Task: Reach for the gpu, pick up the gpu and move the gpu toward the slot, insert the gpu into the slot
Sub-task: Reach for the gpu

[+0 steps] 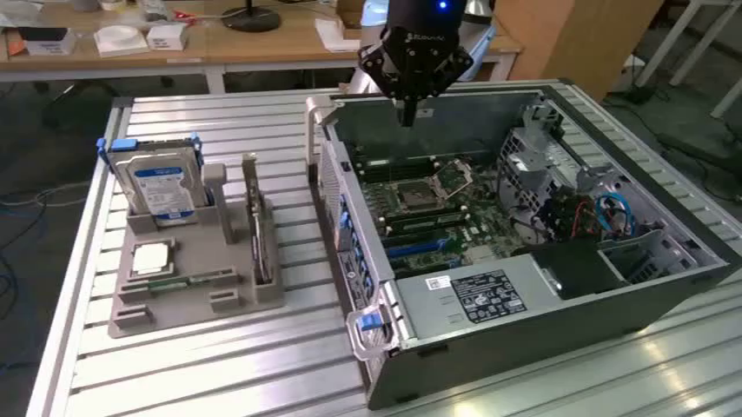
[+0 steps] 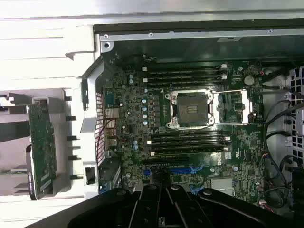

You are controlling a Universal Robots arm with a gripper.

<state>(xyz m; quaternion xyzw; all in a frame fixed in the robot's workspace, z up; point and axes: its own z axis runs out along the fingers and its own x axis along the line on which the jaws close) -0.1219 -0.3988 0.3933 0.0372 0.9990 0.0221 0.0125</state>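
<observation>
The gpu [image 1: 257, 224] stands on its edge in a grey holder [image 1: 238, 300] on the slatted table, toward the exterior view's left of the open computer case [image 1: 557, 321]. In the wrist view the gpu [image 2: 42, 142] appears as a green card outside the case wall. My gripper [image 1: 406, 115] hangs shut and empty above the far end of the case, well apart from the gpu. Its dark fingers [image 2: 164, 209] point down over the motherboard. The slot [image 1: 418, 249] is a blue connector on the motherboard [image 2: 190, 169], below the CPU socket [image 2: 191, 108].
The holder also carries a silver hard drive [image 1: 162, 182] with a blue-white label, a square chip [image 1: 151, 258] and a small memory stick [image 1: 191, 281]. Cables and a drive cage [image 1: 579, 213] fill the case's right side. A wooden desk [image 1: 232, 43] stands behind the table.
</observation>
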